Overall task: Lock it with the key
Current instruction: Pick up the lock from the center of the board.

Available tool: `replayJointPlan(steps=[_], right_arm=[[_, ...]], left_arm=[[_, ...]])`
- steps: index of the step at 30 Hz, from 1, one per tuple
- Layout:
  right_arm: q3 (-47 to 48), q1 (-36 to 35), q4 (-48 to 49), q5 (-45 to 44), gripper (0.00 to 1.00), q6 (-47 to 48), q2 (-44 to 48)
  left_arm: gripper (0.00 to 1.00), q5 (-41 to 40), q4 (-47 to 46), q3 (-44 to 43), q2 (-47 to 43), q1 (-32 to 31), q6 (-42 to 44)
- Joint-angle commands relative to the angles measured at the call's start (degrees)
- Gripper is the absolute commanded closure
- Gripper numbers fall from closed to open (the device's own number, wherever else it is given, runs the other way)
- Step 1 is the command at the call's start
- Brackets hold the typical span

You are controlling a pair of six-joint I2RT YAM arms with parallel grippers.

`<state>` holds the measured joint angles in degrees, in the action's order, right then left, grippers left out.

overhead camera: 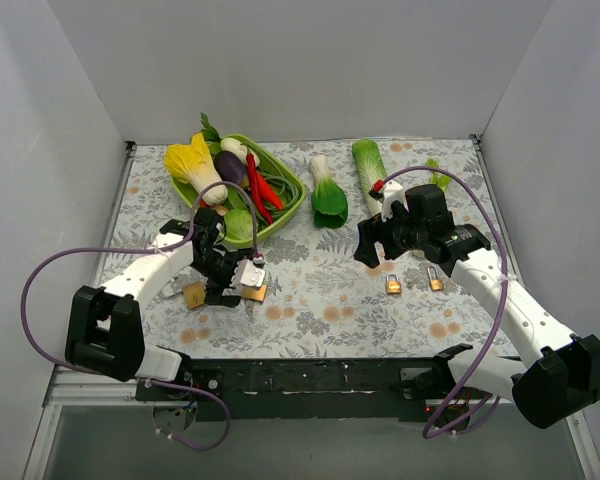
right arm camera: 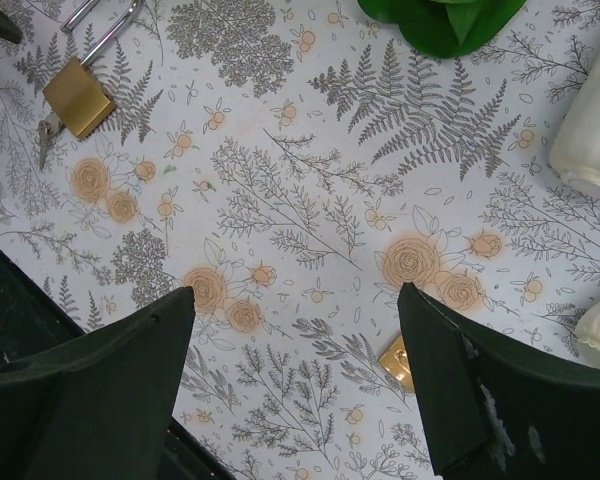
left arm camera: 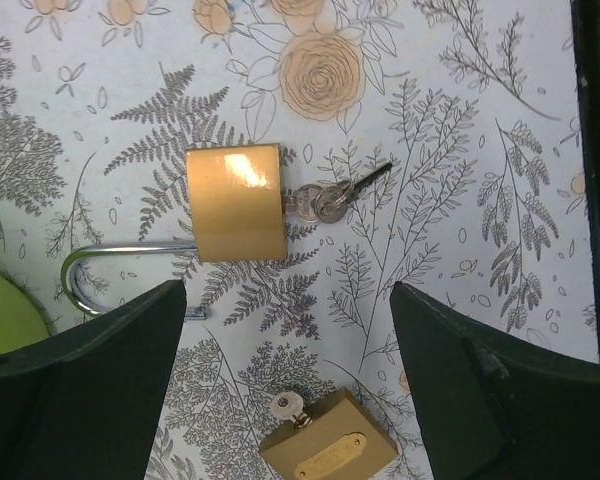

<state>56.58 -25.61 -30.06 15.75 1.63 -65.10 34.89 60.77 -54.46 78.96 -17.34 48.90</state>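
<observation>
A brass padlock (left arm camera: 235,200) lies on the floral cloth with its shackle (left arm camera: 100,262) swung open, and a bunch of keys (left arm camera: 325,200) sticks out of its side. A second brass padlock (left arm camera: 328,448) with a white-headed key (left arm camera: 285,405) in it lies nearer the camera. My left gripper (left arm camera: 285,290) hovers open above both and holds nothing. In the top view both locks (overhead camera: 252,291) (overhead camera: 193,293) lie by this gripper (overhead camera: 238,282). My right gripper (right arm camera: 295,290) is open over bare cloth, with a small brass padlock (right arm camera: 398,360) beside its right finger. Two small padlocks (overhead camera: 392,283) (overhead camera: 435,280) lie below the right gripper (overhead camera: 372,252).
A green tray (overhead camera: 298,195) of toy vegetables stands at the back left. A bok choy (overhead camera: 328,195) and a napa cabbage (overhead camera: 368,165) lie at the back middle. White walls close in three sides. The table's dark near edge (right arm camera: 20,310) runs along the front of the cloth.
</observation>
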Motion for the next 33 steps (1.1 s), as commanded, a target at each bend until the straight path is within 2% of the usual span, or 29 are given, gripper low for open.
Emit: replayJointPlan(steps=[1,10,19,29,33], right_arm=[[2.57,0.38,0.53,2.35,0.1,0.66,0.41],[2.75,0.64,0.27,2.36,0.1,0.31,-0.55],[4.51,0.64,0.8,2.27,0.11,-0.66,-2.13],[5.56,0.91,0.36,2.09,0.12,-0.57,-3.28],[5.56,0.91,0.62,2.44,0.11,-0.84,-3.45]], left_arm=[[0.2,-0.97,-4.94,1.81,0.67,-1.11,9.37],[0.23,-0.71,-9.62,1.99,5.59,-2.61,9.02],[0.24,0.17,-9.62,-0.12,10.51,-4.54,8.84],[0.33,-0.53,-10.5,-0.04,14.64,-5.16,8.75],[0.43,-0.88,-11.2,0.23,15.09,-5.24,7.18]])
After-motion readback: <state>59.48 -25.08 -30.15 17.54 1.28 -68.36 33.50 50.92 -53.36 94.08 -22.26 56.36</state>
